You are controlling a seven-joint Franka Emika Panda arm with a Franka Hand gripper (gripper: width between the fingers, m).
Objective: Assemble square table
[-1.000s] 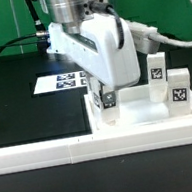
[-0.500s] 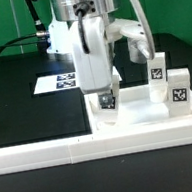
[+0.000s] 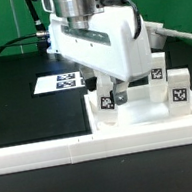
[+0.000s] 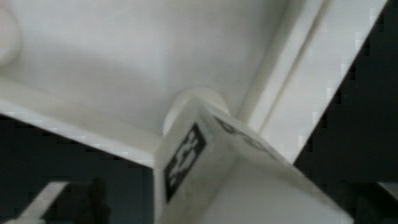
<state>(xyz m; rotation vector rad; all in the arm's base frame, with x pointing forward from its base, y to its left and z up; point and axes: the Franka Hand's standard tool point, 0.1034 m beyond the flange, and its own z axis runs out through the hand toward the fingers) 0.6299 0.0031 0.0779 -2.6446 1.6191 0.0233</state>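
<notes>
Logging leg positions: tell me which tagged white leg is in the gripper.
The leg at the tabletop's corner on the exterior view's left, between the gripper's fingers; the other two legs stand free to its right.

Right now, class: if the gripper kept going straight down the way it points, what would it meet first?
The gripper is open around a tagged leg; it would probably meet that leg first, though depth is unclear.
</notes>
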